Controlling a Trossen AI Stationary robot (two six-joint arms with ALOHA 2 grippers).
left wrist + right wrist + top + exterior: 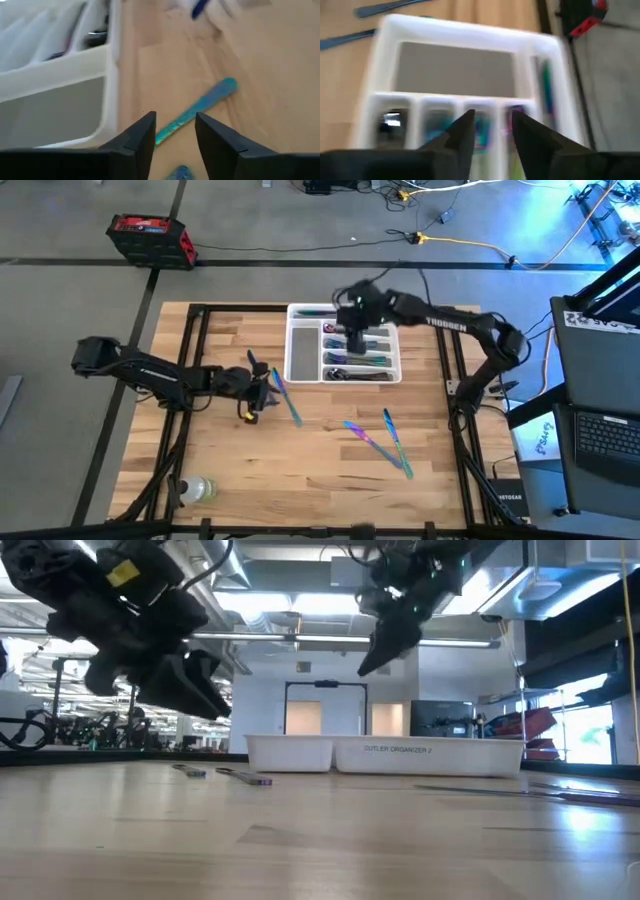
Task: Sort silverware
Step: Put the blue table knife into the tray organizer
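Two dark arms reach over the wooden worktop (250, 470) in the high view. The left end effector (262, 388) hangs left of centre, just beside a blue utensil (285, 398) lying on the wood left of the white tray (297, 352). The right end effector (356, 340) hangs over the tray's slim compartments, where several pieces of silverware (362, 361) already lie. More iridescent pieces (385, 442) are scattered on the worktop nearer the front, right of centre. A clear bottle (194, 490) lies at the near left corner, and a red and black case (150, 238) sits on the floor beyond the worktop.

From the low view, both end effectors hang clear of the wood: the left one at the upper left, the right one above the tray, which stands at the far side. A few pieces lie flat to the tray's left, others at the right edge.

In the left wrist view, the two dark fingers (142, 137) stand slightly apart with nothing between them, above a teal and blue handle that lies on the wood just beside the tray wall.

In the right wrist view, the fingers (462, 132) are likewise narrowly parted and empty, poised over the tray's row of small compartments, which hold coloured pieces.
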